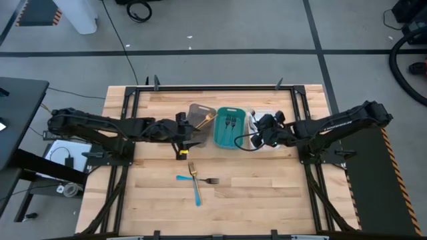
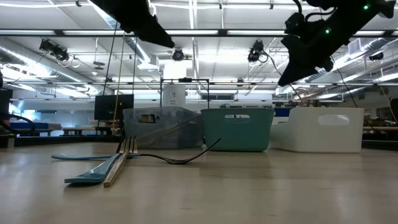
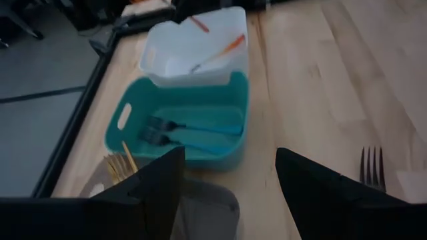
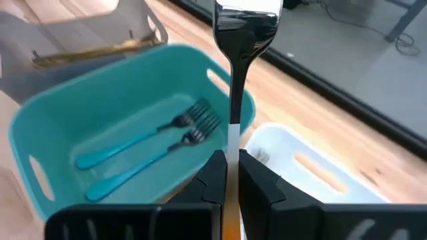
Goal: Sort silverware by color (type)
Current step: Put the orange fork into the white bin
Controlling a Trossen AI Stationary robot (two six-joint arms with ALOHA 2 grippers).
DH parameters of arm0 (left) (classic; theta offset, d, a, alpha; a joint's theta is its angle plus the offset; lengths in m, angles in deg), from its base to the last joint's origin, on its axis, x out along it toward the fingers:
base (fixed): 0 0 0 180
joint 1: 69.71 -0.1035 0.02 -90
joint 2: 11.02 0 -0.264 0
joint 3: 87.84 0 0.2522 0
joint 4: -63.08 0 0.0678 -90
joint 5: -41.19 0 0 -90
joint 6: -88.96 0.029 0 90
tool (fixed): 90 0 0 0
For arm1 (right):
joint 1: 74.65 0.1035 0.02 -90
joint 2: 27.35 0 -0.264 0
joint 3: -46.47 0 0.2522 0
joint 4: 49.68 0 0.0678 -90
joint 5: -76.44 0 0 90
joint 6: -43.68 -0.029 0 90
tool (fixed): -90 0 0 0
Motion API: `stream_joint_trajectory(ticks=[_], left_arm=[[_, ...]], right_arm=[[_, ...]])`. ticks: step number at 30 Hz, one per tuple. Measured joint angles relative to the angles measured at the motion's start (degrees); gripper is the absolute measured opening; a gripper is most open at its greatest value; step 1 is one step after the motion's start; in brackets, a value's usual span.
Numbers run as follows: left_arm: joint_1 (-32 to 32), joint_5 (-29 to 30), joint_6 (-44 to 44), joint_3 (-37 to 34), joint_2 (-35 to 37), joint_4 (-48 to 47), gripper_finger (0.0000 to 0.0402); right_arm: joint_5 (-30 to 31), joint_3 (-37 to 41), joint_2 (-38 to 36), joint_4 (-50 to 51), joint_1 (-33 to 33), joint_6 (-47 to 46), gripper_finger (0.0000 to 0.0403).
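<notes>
Plenty of open wooden bench (image 1: pixel 267 193) toward the front, the only clutter there is a small bunch of loose cutlery (image 1: pixel 195 180) near the middle: a gold fork, a dark fork and a blue-handled piece lying flat. Further back, three plastic trays sit side by side, touching: grey-brown (image 1: pixel 199 117), teal (image 1: pixel 230 128), white (image 1: pixel 257 120). No gap between them. Both arms hang over that row, left one by the grey-brown tray, right one over the white.
</notes>
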Motion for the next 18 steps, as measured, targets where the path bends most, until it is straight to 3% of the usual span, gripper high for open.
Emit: stream_joint_trajectory(ticks=[18], left_arm=[[0.1, 0.1, -0.8, 0.0, 0.7, -2.7, 0.0245]], right_arm=[[-6.0, 6.4, 0.0, 2.3, 0.0, -9.0, 0.0032]])
